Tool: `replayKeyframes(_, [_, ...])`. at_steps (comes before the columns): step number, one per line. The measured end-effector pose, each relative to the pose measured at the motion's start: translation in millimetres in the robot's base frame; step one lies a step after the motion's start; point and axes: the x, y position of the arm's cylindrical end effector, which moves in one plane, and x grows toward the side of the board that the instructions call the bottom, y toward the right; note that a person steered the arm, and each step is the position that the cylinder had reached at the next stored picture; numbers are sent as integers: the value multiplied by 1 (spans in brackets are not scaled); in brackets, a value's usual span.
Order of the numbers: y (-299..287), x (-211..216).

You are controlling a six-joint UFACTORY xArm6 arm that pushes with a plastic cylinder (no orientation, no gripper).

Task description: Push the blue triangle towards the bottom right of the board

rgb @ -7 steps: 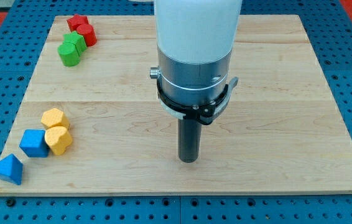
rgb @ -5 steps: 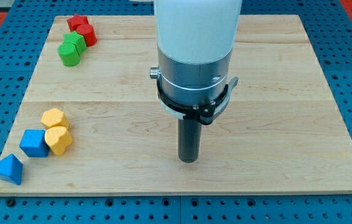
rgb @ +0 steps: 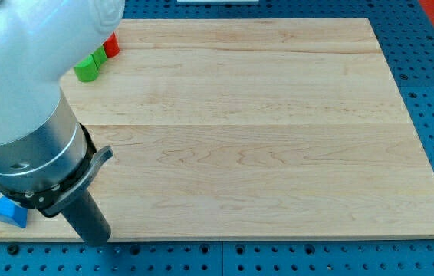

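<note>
My tip (rgb: pixel 98 241), the lower end of the straight dark rod, sits at the bottom edge of the pale wooden board (rgb: pixel 263 138), near its bottom-left corner. There is no pincer on this arm, only the rod, so nothing is gripped and nothing can be said about any opening. The small blue triangle block (rgb: pixel 8 212) lies to the view's left of my tip, right at the board's bottom-left corner; only part of it shows below the arm's metal collar, and I cannot tell whether the rod touches it. The big white and grey arm body (rgb: pixel 25 100) covers the board's left side, hiding whatever lies there. Beyond it, towards the board's top-left corner, a green block (rgb: pixel 89 67) peeks out, its shape unclear, and just past it a red block (rgb: pixel 111 45) shows only a sliver. The board rests on a blue perforated tabletop (rgb: pixel 432 92).
</note>
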Motion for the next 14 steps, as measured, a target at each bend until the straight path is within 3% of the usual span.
replayKeyframes(1, [-48,-1])
replayKeyframes(2, [-148,-3])
replayKeyframes(3, [-155,-7])
replayKeyframes(4, [-148,-36])
replayKeyframes(7, [-70,-38])
replayKeyframes(10, [119,-67])
replayKeyframes(11, [-12,-78])
replayKeyframes(12, [-68,-38])
replayKeyframes(13, [-38,-1])
replayKeyframes(14, [8,-5])
